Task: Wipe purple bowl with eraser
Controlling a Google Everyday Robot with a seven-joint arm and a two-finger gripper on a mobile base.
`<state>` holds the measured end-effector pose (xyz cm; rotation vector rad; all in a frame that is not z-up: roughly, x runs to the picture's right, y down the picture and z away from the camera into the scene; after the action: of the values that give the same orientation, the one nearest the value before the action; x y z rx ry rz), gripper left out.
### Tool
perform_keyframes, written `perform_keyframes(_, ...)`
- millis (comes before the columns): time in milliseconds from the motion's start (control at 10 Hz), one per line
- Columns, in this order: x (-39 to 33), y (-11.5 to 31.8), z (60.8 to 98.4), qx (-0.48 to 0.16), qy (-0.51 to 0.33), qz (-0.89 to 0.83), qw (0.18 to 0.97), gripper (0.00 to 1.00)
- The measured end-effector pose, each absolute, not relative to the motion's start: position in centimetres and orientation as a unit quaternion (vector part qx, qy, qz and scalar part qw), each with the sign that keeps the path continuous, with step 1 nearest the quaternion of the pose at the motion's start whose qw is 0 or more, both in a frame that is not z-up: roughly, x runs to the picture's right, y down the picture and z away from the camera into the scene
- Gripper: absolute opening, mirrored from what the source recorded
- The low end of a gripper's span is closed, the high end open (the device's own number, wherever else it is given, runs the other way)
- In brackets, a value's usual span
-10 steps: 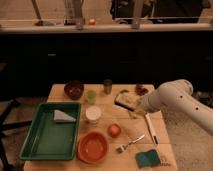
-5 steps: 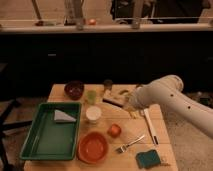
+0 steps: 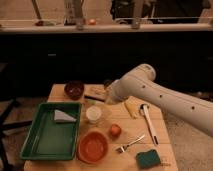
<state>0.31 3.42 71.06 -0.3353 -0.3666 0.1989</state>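
Landmark: I place everything from the purple bowl (image 3: 74, 89), which stands upright at the far left corner of the wooden table (image 3: 162, 145).
Gripper: my gripper (image 3: 103, 95) sits just right of the purple bowl, well above the height of its rim, not touching it.
Gripper state: I read it as closed, clamped on the eraser (image 3: 94, 92).
Eraser: it sticks out of the tool tip toward the purple bowl, lying roughly flat, well above the rim. It hangs well above the table.
Arm: my white arm (image 3: 165, 97) comes in from the right of the purple bowl, elbow raised, forearm sloping down to the tool.
Green tray (image 3: 31, 145): in front of the purple bowl, slightly left, with a folded grey cloth (image 3: 62, 116) inside.
White cup (image 3: 93, 114): in front of the purple bowl and a little right, beside the tray.
Orange bowl (image 3: 93, 146): well in front of the purple bowl, at the table's near edge.
Small orange fruit (image 3: 115, 130): in front and to the right of the purple bowl.
Fork (image 3: 131, 143): further right and nearer to me than the purple bowl.
Teal sponge (image 3: 148, 158): furthest from the purple bowl, at the near right corner.
White-handled utensil (image 3: 148, 124): well right of the purple bowl, below my forearm.
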Motion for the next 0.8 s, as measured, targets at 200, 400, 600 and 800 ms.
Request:
perform_keyframes(200,-1.8,2.9,73.3,-0.185,-0.169,0.093,0.964,0.0)
perform_keyframes(400,-2.5,3.0,74.8,-0.2,-0.161,0.093,0.962,0.0)
perform_keyframes(600,-2.3,3.0,74.9,-0.2,-0.16,0.094,0.962,0.0)
perform_keyframes(800,-2.3,3.0,74.9,-0.2,-0.16,0.094,0.962,0.0)
